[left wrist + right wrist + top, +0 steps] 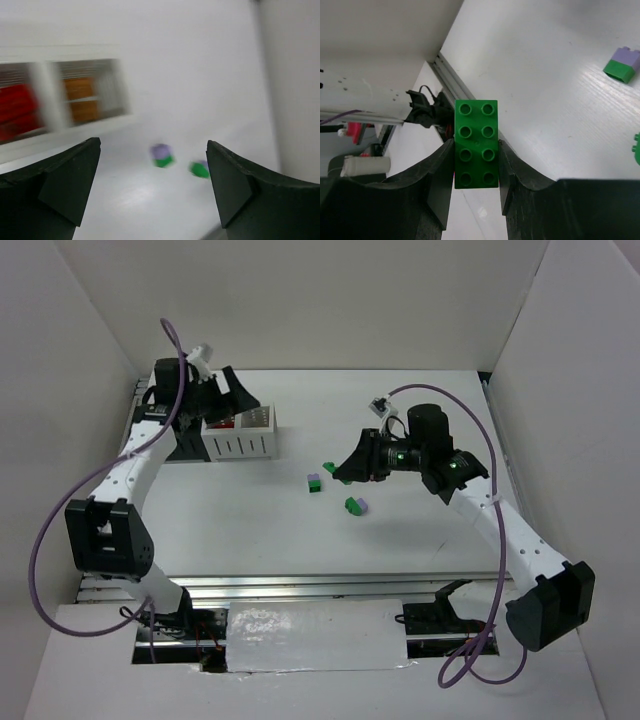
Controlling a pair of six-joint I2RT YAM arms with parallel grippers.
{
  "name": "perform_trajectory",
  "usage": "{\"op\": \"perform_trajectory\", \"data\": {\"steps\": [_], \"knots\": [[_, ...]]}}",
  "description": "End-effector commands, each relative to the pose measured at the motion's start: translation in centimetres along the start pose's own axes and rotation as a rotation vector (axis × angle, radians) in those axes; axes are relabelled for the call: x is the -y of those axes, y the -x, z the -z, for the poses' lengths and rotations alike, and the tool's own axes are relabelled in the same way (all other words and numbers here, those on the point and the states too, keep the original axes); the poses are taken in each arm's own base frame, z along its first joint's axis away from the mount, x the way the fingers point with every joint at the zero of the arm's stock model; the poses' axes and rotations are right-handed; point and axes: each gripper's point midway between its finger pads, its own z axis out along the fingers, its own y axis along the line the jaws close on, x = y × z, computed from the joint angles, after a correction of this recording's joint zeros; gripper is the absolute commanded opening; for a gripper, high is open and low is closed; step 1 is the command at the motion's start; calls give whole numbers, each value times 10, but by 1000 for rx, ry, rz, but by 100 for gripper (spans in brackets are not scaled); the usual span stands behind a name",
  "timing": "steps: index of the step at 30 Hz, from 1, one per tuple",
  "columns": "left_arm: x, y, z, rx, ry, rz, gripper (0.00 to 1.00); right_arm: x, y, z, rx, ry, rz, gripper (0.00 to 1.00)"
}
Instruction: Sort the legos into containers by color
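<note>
Grip check: green brick sat clamped lengthwise in my right tool; left tool hung wide. Best seemed carrying it level toward containers at ten o'clock, releasing only squarely above one.

Robotics lab test cell, white surface boxed in by plain white panel walls, aluminium rails along its near edge, left arm and right arm bolted there, loose purple cables, taped white sheet over the mounts
</note>
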Motion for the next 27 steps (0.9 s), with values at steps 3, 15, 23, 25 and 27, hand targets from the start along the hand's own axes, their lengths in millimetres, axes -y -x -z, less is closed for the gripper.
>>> {"op": "perform_trajectory", "data": {"steps": [3,15,23,25,27], "knots": [[194,-50,93,-86,-879,-161,99,-55,16,8,29,254,99,0],[290,-94,203,-184,-1328,-132,97,-103,17,31,99,459,242,0],[286,-110,200,-204,-1282,-114,93,-115,27,47,213,456,284,0],[290,-113,203,-219,-1272,-116,91,-113,30,45,227,439,276,0],[292,-114,203,-203,-1262,-146,90,-109,34,45,269,418,265,0]]}}
